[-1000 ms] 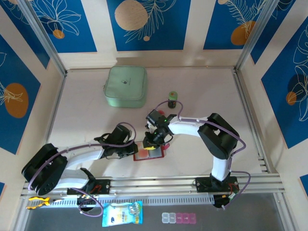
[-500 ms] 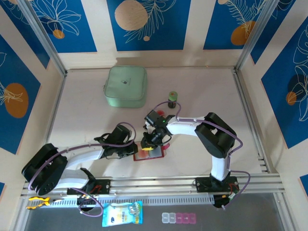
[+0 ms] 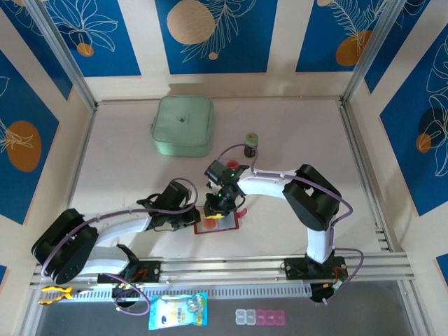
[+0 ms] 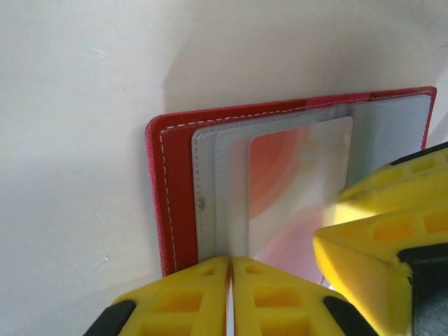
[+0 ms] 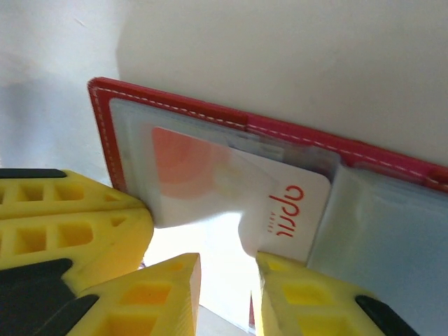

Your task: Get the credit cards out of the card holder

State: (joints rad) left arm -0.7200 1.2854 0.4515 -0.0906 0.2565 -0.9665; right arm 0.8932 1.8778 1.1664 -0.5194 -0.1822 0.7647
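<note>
While left fingers (image 4: 183, 299) press together on the card holder (image 4: 157, 183), right fingers (image 5: 173, 288), slightly spread, straddle a credit card (image 5: 290, 210): likely stiff, slick, best pinched edgewise.

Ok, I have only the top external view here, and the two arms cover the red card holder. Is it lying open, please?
Observer: Yes. The left wrist view shows the card holder lying open, with its clear pockets facing up.
Operator: Is there a card in it?
Observer: Yes. In the right wrist view one credit card, white with an orange circle and red lettering, lies partly under one of the clear pockets. Its lettered end looks uncovered.
Operator: And how do the right jaws stand?
Observer: The right gripper has its jaws apart, with the near edge of the credit card in the gap between them.
</note>
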